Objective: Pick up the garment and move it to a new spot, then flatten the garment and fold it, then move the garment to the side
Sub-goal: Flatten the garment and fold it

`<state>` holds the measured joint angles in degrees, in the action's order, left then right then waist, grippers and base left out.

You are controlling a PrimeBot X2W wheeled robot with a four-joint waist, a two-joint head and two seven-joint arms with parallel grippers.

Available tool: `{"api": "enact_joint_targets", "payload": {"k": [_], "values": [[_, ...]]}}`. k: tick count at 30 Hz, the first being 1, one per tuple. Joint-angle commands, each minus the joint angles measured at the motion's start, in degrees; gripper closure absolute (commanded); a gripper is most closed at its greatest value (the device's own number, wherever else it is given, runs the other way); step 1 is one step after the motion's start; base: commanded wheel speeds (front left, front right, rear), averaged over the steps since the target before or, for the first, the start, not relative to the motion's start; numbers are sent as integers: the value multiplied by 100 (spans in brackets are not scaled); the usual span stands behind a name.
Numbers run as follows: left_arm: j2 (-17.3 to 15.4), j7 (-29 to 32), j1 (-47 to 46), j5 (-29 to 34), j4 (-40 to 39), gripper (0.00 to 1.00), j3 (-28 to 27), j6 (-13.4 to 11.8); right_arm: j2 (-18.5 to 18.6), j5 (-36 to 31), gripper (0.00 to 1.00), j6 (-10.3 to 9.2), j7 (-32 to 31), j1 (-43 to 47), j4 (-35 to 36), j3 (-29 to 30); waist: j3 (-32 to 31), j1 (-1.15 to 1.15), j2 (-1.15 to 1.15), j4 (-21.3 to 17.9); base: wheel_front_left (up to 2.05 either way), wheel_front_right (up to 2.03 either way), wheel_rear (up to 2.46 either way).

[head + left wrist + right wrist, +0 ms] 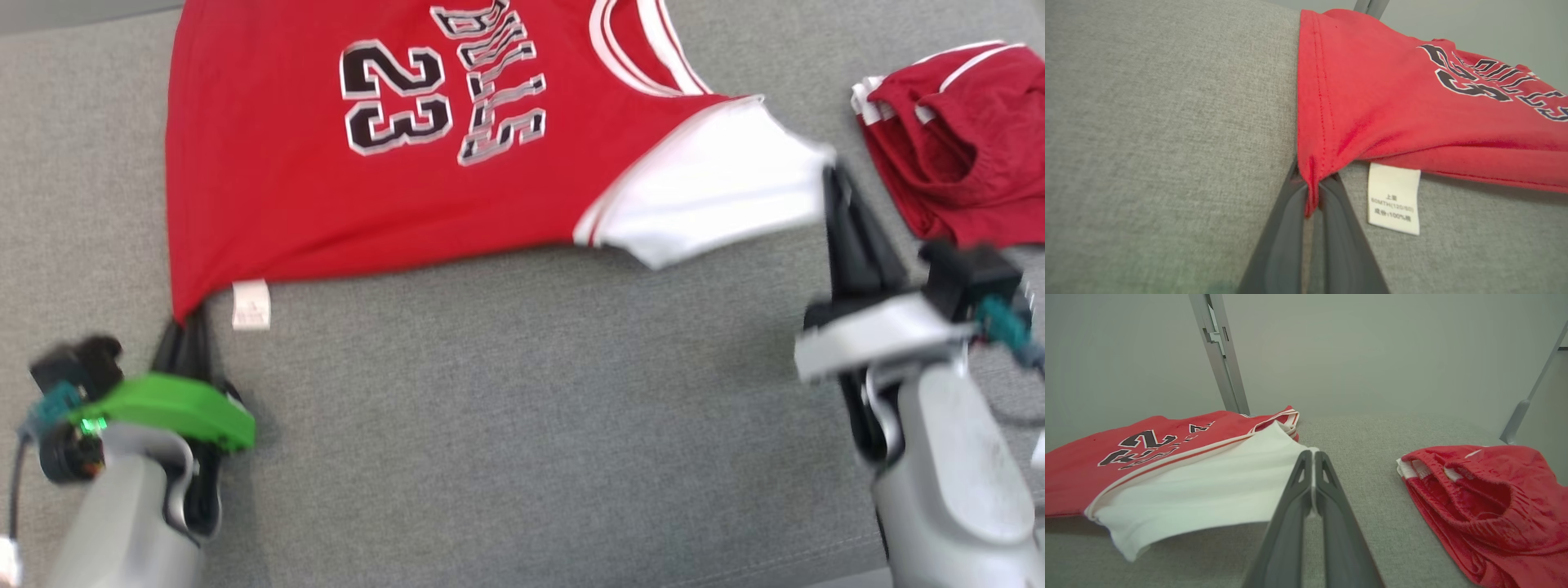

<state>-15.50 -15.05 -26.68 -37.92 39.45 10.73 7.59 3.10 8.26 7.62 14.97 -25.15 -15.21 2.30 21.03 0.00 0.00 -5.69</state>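
The left fingers [1286, 228] are closed tight on the near hem corner of the red jersey [326, 180], which lies spread on the grey bench [522, 408]. The right fingers [1290, 506] are closed on the edge of its white sleeve [718, 180]. The head view cuts off the jersey's far edge and blurs the right fingertips.
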Motion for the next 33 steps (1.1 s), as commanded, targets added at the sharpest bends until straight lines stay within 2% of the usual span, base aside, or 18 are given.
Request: {"api": "enact_joint_targets", "payload": {"k": [1, 7, 16, 21, 28, 33], "values": [[27, 1, 312, 106, 68, 100, -99, -23, 45, 121, 100, -25, 28, 281, 5, 71, -214, 0, 0, -36, 0, 0, 0], [457, 20, 1294, 328, 25, 100, -174, -23, 12, 326, 100, -25, 28, 1303, -38, 67, -667, 0, 0, 17, 0, 0, 0], [756, 11, 2235, 389, -219, 100, -575, -26, 10, 486, 100, -25, 28, 2430, -72, 330, -1389, 0, 0, 104, 0, 0, 0], [913, -3, 2734, 177, -399, 100, -862, -27, 12, 484, 100, -26, 29, 2965, -119, 463, -1755, 0, 0, 166, 0, 0, 0], [1030, -11, 3170, 297, -785, 100, -876, -27, 16, 572, 100, -27, 28, 3342, -73, 540, -2015, 0, 0, 208, 0, 0, 0], [1109, -9, 3074, 274, -1160, 100, -744, -24, 6, 714, 100, -25, 28, 3112, 135, 356, -1910, 0, 0, 237, 0, 0, 0]]}}
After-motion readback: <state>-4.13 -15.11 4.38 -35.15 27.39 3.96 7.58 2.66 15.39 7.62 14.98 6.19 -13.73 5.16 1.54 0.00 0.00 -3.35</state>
